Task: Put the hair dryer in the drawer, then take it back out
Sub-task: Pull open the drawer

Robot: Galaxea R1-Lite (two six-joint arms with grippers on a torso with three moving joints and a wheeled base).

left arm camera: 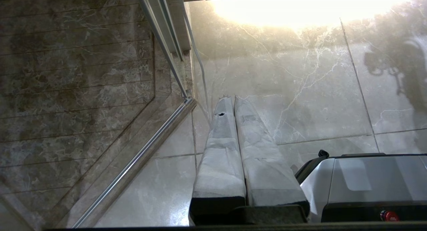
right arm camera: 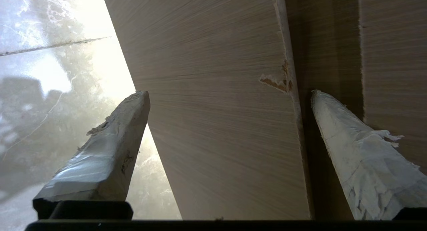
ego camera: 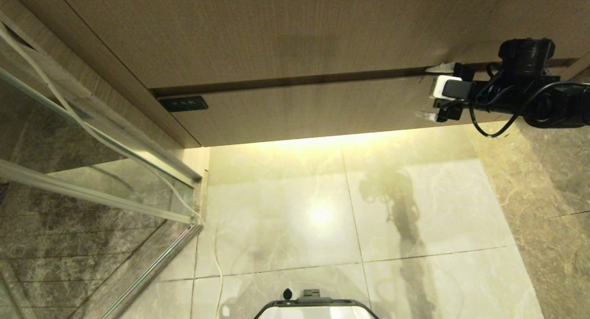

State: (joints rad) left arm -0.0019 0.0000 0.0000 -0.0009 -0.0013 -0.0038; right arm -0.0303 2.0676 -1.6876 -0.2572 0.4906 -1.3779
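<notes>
The wide, shallow, light-brown wood-grain drawer (ego camera: pixel 322 109), with its flat handleless front and one small dark rectangular label (ego camera: pixel 183 103) at its left corner, is seen closed, flush beneath the taller plain wood-grain panel (ego camera: pixel 286 33). One dark seam separates the two.

The right gripper (ego camera: pixel 431 92) is held at the right end of the drawer front with its two white-wrapped fingers (right arm camera: pixel 100 157) spread wide. In the right wrist view one finger is set over the dark seam at the drawer's upper edge and the other below the lower edge, above the pale floor, so that the front is straddled. Nothing is gripped, and contact with the wood cannot be confirmed.

The left gripper (left arm camera: pixel 233 100) is pointed at the pale marble tiled floor (ego camera: pixel 415 208) beside the glass shower screen (ego camera: pixel 92 171), its two padded fingers pressed together and empty.

The white hair dryer is shown in no view; its place cannot be told.

The task is judged to be at its very start or at a drawer-opening step: the drawer has yet to be pulled out, and neither the putting in nor the taking out can be shown as done.

Counted: one drawer, one panel, one label, two grippers, no hair dryer. One thin white cord (ego camera: pixel 92 130) is seen trailing past the screen onto the floor.
</notes>
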